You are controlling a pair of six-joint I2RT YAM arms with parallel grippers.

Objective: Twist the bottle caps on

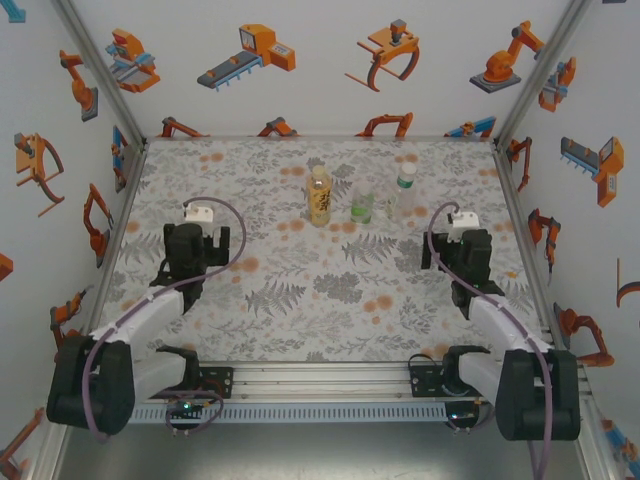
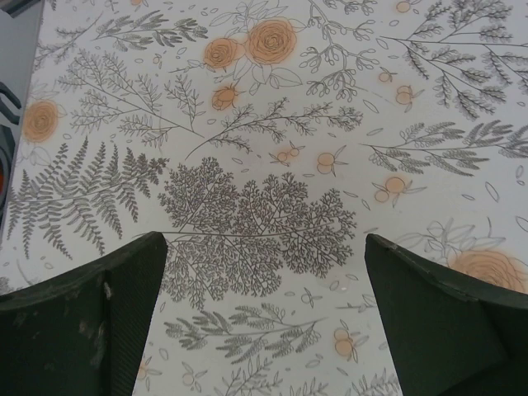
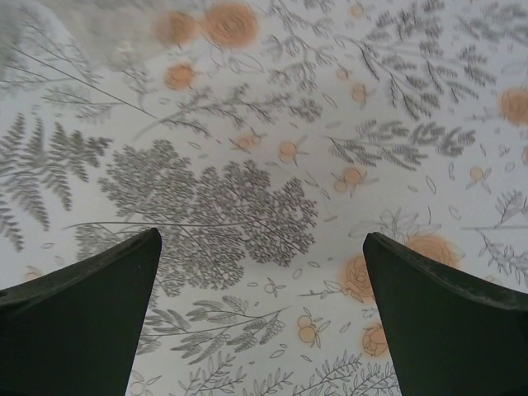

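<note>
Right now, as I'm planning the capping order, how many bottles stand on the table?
3, in a row at far centre: an amber bottle on the left, a green-labelled clear bottle in the middle, a second clear bottle on the right. None appears hidden.

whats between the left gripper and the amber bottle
Nothing stands there: the top view shows only bare floral table cover between the left gripper and the amber bottle.

The bottles (image 1: 362, 205) stand side by side, perhaps touching, far back on the table (image 1: 300, 300).
</note>
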